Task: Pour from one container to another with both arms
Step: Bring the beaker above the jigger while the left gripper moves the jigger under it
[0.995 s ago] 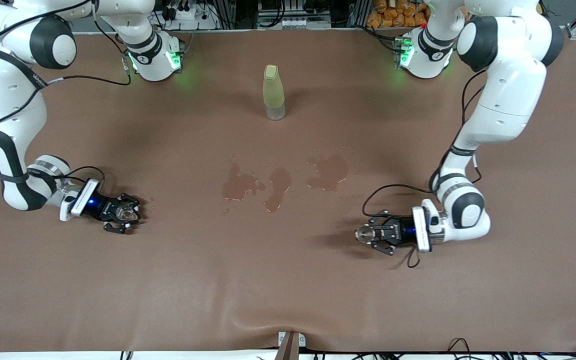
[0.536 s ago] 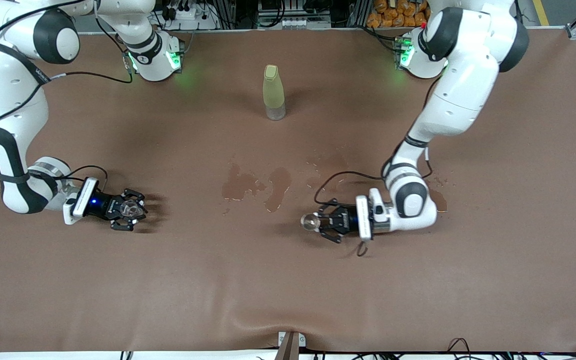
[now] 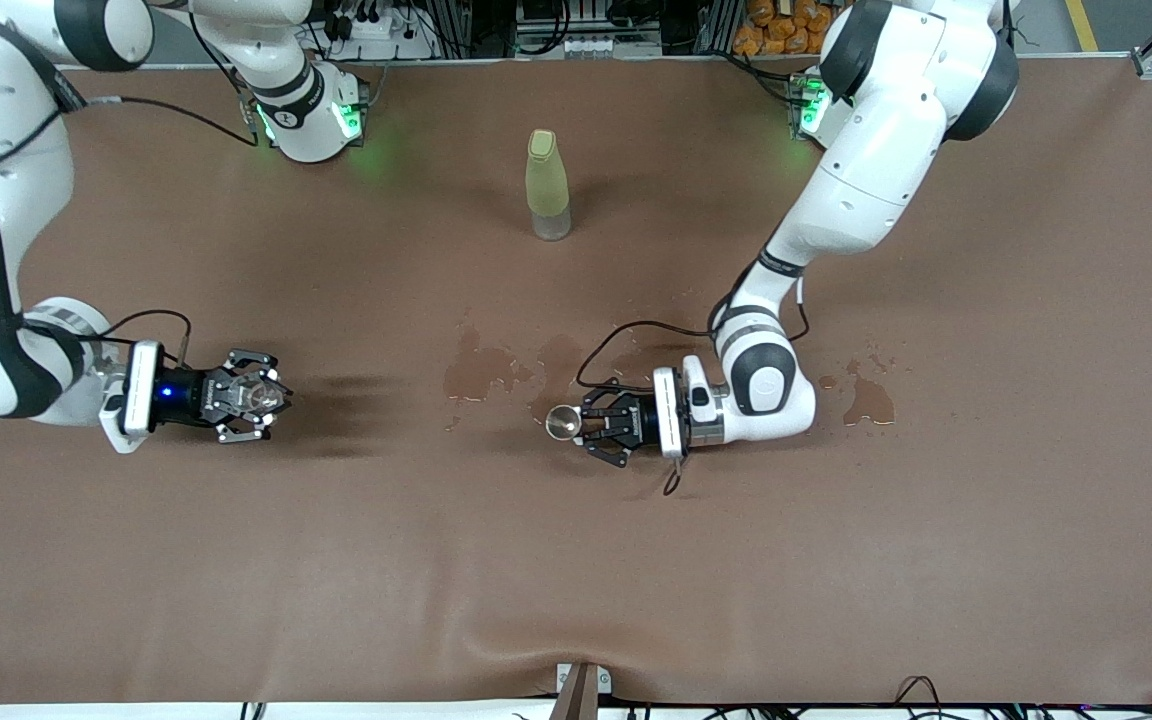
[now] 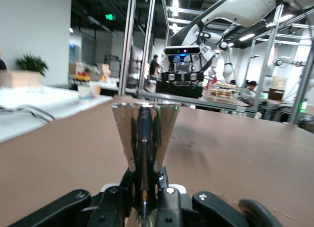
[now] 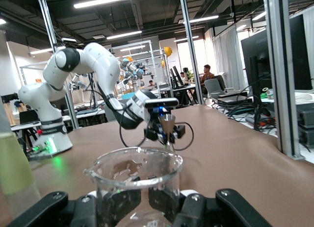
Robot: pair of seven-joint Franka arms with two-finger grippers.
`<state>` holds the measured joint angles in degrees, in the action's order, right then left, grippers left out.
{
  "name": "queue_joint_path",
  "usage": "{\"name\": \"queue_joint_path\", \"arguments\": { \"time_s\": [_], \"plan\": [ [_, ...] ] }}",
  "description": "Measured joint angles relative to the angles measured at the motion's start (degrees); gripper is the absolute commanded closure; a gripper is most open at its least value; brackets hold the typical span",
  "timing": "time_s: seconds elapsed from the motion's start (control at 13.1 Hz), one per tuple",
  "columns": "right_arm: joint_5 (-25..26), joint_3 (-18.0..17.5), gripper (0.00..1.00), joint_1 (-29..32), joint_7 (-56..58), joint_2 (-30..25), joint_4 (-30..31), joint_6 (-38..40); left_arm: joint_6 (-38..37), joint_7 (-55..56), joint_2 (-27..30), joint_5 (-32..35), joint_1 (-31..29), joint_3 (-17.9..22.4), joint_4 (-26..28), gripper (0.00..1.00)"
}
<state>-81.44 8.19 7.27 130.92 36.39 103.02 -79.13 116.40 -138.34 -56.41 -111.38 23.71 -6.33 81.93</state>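
Left gripper [image 3: 586, 425] is clamping a metal cup [image 3: 563, 422] over the table [image 3: 576, 580] middle, above wet patches [image 3: 511, 372]. Right gripper [image 3: 261, 395] is gripping a glass beaker [image 5: 136, 180] toward the right arm's end. Both vessels are looking upright and well apart. To pour cleanly, the arms should be closing that gap, getting the beaker's rim over the cup mouth, then tipping slowly. Count: two arms, two grippers, one cup, one beaker, one capped yellow-green bottle [image 3: 547, 185] standing nearer the bases.
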Motion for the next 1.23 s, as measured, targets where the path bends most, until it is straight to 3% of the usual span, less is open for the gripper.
{"name": "queue_joint_path", "arguments": {
  "time_s": [0.31, 0.61, 1.23],
  "plan": [
    [0.16, -0.02, 1.00, -3.19, -7.66, -7.45, 4.86, -0.10, 0.25, -3.78, 0.11, -1.40, 0.66, 0.09, -0.05, 1.00],
    [-0.69, -0.05, 1.00, -7.61, -11.92, -11.57, 7.23, -3.15, 0.32, -8.05, 0.06, -1.13, 1.40, 0.15, 1.27, 1.00],
    [-12.16, -0.08, 1.00, -18.99, -12.28, -14.00, 13.97, -13.15, 0.50, -11.27, -0.92, -5.42, 5.87, -0.24, 2.27, 1.00]
  ]
}}
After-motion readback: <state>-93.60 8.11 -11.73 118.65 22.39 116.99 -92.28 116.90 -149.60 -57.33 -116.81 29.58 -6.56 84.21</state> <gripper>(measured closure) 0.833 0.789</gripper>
